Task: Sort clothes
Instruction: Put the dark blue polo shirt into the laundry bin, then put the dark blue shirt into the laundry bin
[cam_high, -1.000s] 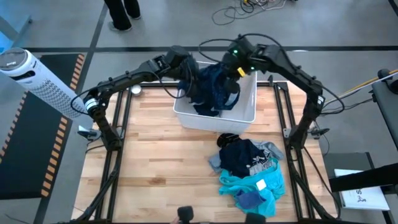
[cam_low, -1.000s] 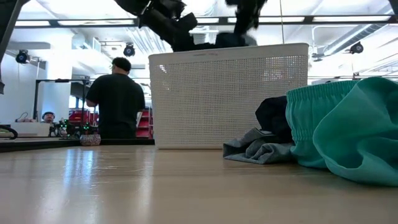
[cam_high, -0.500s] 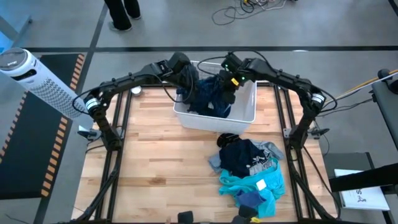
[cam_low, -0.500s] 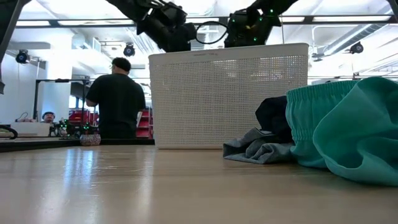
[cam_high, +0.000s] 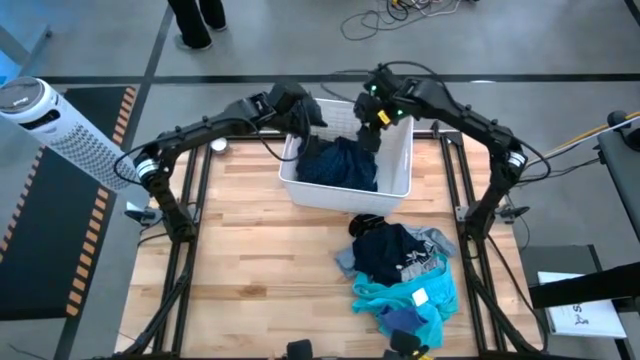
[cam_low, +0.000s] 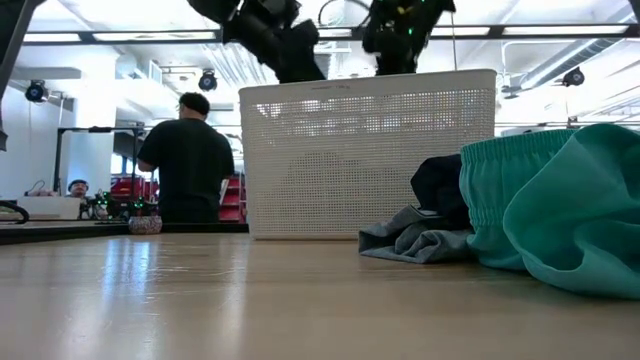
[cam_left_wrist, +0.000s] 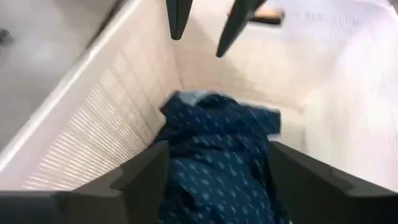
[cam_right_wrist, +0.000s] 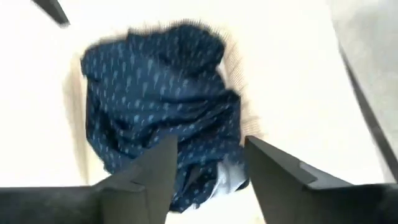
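Navy patterned fabric, a shirt-like garment (cam_high: 338, 163), lies crumpled inside the white plastic basket (cam_high: 395, 185) at the far side of the wooden bench (cam_high: 250, 250), resting loose against the basket floor with nothing gripping it. The left gripper (cam_high: 303, 113) hangs just above the basket's far-left rim and the right gripper (cam_high: 370, 135) just above its far-right part; in each wrist view the arm's own jaws stand well apart and empty, with the garment below them. By the look of it, the drop of this piece into the basket is done and the step in hand is the release and clearing away. The rest of the clothes sit in a heap (cam_high: 400, 270) on the near-right of the bench, close to the basket's near side: a dark piece (cam_high: 385, 248) on top, grey cloth (cam_high: 440, 242) beside it, a teal garment (cam_high: 395, 295) with a white label (cam_high: 421, 296), and a small purple-blue piece (cam_high: 400, 320) at the near edge. The next move likely calls for an arm to lift clear of the basket wall, travel to the heap, and pinch a single top layer without dragging its neighbours along.
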